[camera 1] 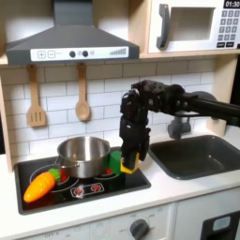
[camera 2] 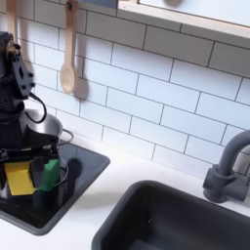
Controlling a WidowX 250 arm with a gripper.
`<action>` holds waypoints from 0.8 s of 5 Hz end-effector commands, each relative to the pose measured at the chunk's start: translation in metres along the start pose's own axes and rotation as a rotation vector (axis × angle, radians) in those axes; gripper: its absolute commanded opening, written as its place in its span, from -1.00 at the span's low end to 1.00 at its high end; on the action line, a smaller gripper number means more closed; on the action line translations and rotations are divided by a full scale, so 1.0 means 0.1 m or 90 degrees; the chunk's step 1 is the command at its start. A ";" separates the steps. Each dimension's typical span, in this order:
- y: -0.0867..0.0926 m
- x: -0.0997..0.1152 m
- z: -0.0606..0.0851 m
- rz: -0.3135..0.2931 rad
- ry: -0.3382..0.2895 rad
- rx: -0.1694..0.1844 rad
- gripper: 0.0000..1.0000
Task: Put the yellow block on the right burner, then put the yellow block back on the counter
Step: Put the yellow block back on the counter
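Note:
The yellow block (camera 1: pixel 128 170) (camera 2: pixel 19 180) is between the fingers of my gripper above the black hob, near the hob's right edge in the first exterior view. My gripper (camera 1: pixel 129 162) (camera 2: pixel 23 162) points straight down onto it, fingertips reaching the block's top and sides. The dark fingers hide the gap, so whether they press the block is unclear. A green block (camera 1: pixel 112 166) (camera 2: pixel 49 175) stands right beside the yellow one, closer to the pot. The off-white counter (camera 1: pixel 159 192) (camera 2: pixel 98 200) frames the hob and the sink.
A steel pot (camera 1: pixel 82 155) stands on the hob (camera 1: pixel 94 190) behind the blocks. An orange toy carrot (camera 1: pixel 40 187) lies at the hob's left in the first exterior view. The dark sink (camera 1: pixel 199 155) (camera 2: pixel 186 220) with its faucet (camera 2: pixel 227 166) lies to the right of the hob. Wooden utensils (camera 1: pixel 82 103) hang on the tiled wall.

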State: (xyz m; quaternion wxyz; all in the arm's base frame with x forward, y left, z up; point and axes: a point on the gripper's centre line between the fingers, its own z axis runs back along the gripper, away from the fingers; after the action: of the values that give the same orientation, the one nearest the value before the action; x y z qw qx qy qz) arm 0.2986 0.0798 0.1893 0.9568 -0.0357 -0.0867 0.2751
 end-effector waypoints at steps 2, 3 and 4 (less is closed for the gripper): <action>-0.23 -0.10 -0.04 -0.064 0.013 -0.019 -1.00; -0.25 -0.11 -0.05 -0.072 0.014 -0.024 -1.00; -0.27 -0.14 -0.07 -0.079 0.017 -0.024 -1.00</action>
State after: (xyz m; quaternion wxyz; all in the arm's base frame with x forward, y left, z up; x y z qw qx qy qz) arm 0.3026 0.0487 0.1830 0.9728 -0.0521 -0.0801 0.2111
